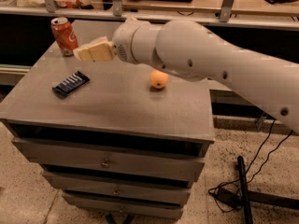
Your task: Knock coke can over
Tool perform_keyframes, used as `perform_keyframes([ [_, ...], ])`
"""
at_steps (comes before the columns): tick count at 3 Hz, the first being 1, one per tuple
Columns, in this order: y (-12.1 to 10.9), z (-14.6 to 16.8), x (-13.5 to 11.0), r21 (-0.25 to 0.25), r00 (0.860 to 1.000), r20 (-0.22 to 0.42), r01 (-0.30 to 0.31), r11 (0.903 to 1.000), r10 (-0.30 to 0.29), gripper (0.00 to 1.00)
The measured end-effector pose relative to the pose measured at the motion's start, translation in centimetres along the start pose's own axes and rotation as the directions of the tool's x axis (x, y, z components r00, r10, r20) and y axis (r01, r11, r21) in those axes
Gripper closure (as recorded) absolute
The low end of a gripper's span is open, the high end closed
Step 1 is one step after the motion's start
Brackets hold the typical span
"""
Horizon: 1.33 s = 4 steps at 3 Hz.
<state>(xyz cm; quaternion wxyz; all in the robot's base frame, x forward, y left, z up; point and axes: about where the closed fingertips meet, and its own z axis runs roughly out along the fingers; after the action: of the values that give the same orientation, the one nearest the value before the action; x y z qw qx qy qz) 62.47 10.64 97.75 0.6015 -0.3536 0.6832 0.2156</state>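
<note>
The coke can (64, 35) stands upright at the far left corner of the grey cabinet top (117, 101). It is red-orange with white lettering and a silver top. My gripper (80, 53) reaches in from the right on a big white arm. Its cream fingertips (91, 52) are just right of the can and a little nearer to me, close to the can's lower half. I see no contact between them.
An orange fruit (159, 79) lies right of centre on the top. A flat dark-blue snack wrapper (70, 83) lies at the left. Behind the cabinet runs a counter with metal posts (117, 0). Black cables (243, 190) lie on the floor at the right.
</note>
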Motion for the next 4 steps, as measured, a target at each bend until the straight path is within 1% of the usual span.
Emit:
perform_keyframes([
  [1,-0.3,2.7,0.3,0.016,1.0,-0.023,-0.013,0.9998,0.014,0.0],
  [2,-1.0,5.6,1.3,0.03,0.997,-0.055,-0.047,0.9984,0.049,0.0],
  [3,0.2,10.4,1.3,0.008,0.997,-0.057,-0.055,0.9984,0.056,0.0],
  [4,1.6,13.1,1.0,-0.013,0.997,-0.056,-0.052,0.9986,0.051,0.0],
])
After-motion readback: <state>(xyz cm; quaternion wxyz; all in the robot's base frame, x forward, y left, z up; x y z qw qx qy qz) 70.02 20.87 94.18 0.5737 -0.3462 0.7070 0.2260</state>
